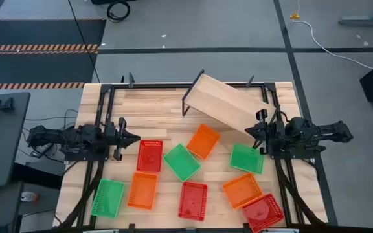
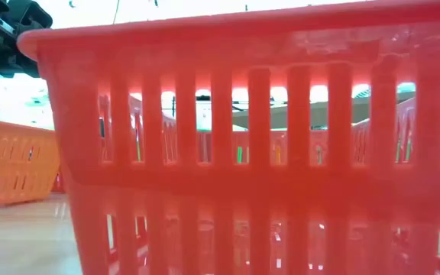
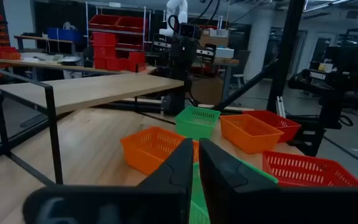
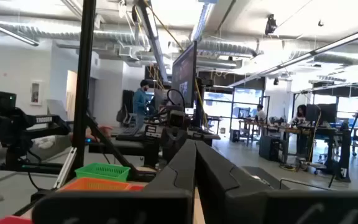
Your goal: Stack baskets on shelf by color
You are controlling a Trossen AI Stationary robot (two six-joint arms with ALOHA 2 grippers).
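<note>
Nothing stacked yet: all nine baskets sit loose on the bench (image 1: pixel 167 107). Near row: green (image 1: pixel 107 197), orange (image 1: pixel 142 190), red (image 1: pixel 193 200), orange (image 1: pixel 241 190), red (image 1: pixel 262 211). Farther in: red basket (image 1: pixel 149 155), long axis near-far, just right of the left end effector (image 1: pixel 135 138), fingers pressed together, so that arm is nearer it. Green (image 1: pixel 246 158) lies just near-left of the right end effector (image 1: pixel 250 131), also pressed together. Shelf (image 1: pixel 228 103) stands far side, tilted, bare.
</note>
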